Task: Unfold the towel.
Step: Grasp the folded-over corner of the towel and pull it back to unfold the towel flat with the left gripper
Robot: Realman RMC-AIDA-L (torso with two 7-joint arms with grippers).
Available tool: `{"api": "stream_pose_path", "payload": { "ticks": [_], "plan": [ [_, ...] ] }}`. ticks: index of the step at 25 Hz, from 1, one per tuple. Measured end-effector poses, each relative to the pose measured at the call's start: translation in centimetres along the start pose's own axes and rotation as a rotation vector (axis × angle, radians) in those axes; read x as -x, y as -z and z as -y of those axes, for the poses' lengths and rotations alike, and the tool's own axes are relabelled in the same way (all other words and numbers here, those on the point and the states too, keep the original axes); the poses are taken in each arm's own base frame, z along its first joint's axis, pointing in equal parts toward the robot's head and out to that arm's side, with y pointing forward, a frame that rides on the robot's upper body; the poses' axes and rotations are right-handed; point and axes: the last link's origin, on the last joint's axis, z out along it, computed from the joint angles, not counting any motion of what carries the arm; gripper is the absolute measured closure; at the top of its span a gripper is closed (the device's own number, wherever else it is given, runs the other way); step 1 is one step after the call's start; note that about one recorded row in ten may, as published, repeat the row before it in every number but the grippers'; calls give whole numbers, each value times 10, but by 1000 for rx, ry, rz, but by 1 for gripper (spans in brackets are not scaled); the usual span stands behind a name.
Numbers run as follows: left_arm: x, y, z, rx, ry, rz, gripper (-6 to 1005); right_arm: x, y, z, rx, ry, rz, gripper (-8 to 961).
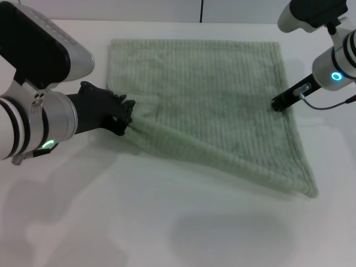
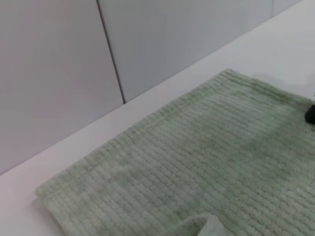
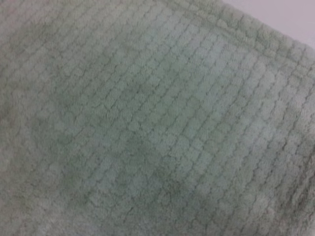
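Note:
The pale sage-green towel (image 1: 211,94) lies mostly spread on the white table, its ribbed surface up. Its near left part is drawn up into a raised fold that runs from my left gripper towards the near right corner (image 1: 308,192). My left gripper (image 1: 128,115) is shut on the towel's left edge, and the cloth bunches at its tips. My right gripper (image 1: 276,104) rests its tip on the towel near the right hem. The towel fills the right wrist view (image 3: 147,123). It also shows in the left wrist view (image 2: 206,167), where the right gripper's dark tip (image 2: 310,114) shows at the picture's edge.
The white table (image 1: 167,233) extends in front of the towel and to both sides. A pale panelled wall (image 2: 59,73) stands just behind the table's far edge.

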Motion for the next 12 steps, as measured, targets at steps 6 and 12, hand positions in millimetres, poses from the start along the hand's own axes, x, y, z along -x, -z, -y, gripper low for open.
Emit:
{"api": "stream_pose_path", "payload": {
  "ticks": [6,12],
  "plan": [
    [6,3,-1,-23,31,-30,900,0,0,0,0,0,0,953],
    [9,2,-16,-2,23,-38,896,0,0,-1,1,0,0,953]
  ]
}}
